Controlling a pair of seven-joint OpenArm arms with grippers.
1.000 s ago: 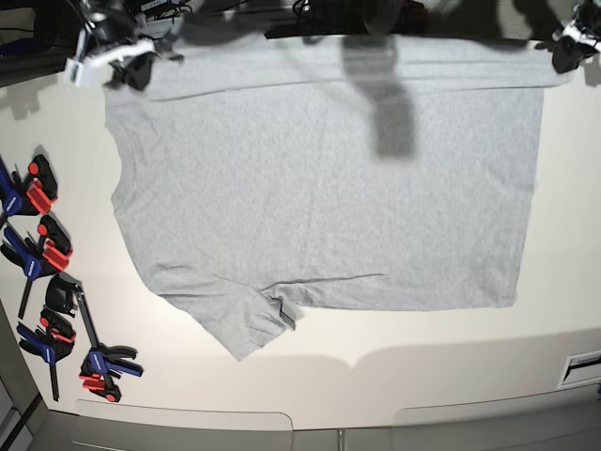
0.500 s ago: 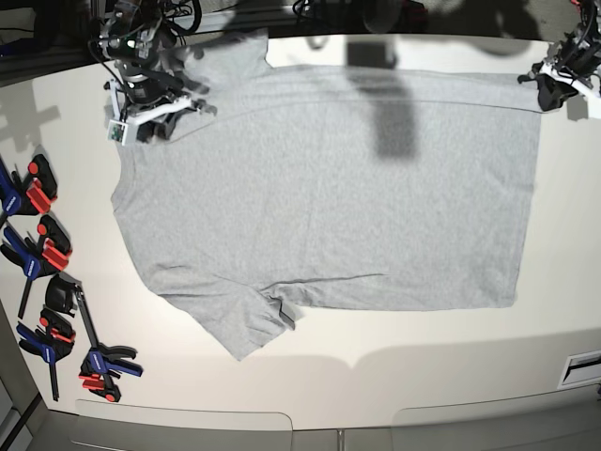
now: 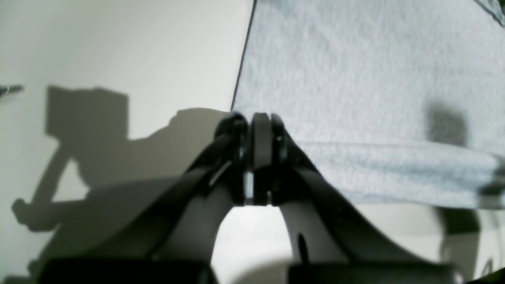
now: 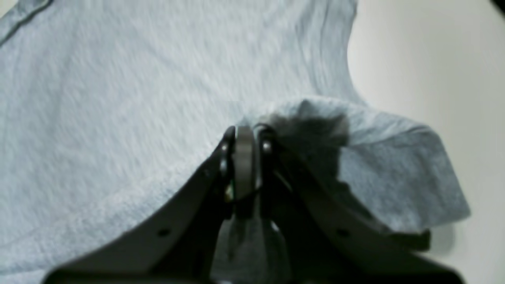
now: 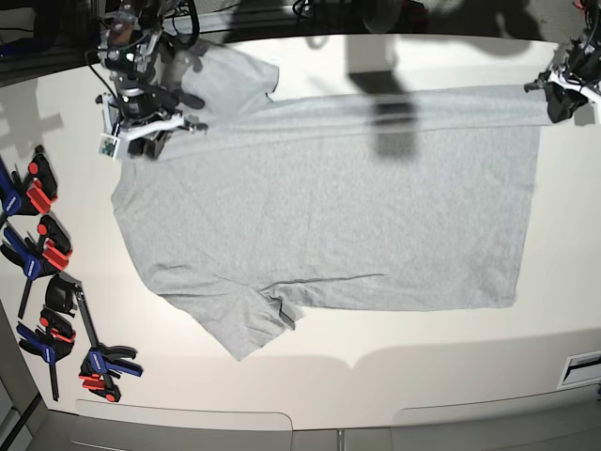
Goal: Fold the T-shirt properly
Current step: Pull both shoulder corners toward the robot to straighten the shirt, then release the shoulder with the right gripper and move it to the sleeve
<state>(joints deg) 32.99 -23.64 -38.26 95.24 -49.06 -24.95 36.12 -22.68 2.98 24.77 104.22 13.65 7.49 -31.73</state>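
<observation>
The light grey T-shirt (image 5: 329, 207) lies spread plain side up on the white table (image 5: 568, 254). A narrow folded band runs along its far edge. My right gripper (image 5: 141, 130) is at the far left shoulder, shut on bunched cloth, as the right wrist view shows (image 4: 244, 132). The far sleeve (image 5: 230, 75) lies behind it. My left gripper (image 5: 562, 94) is at the far right corner, shut on the shirt's corner (image 3: 256, 118). The near sleeve (image 5: 249, 324) lies crumpled at the front left. No lettering shows.
Several red, blue and black clamps (image 5: 42, 254) lie along the table's left edge. Dark equipment and cables stand behind the far edge (image 5: 319, 14). A small slot (image 5: 582, 366) sits at the front right.
Both grippers came forward from the far edge with the shirt's far edge in them, laying a folded band. The far sleeve now lies open behind the right gripper.
</observation>
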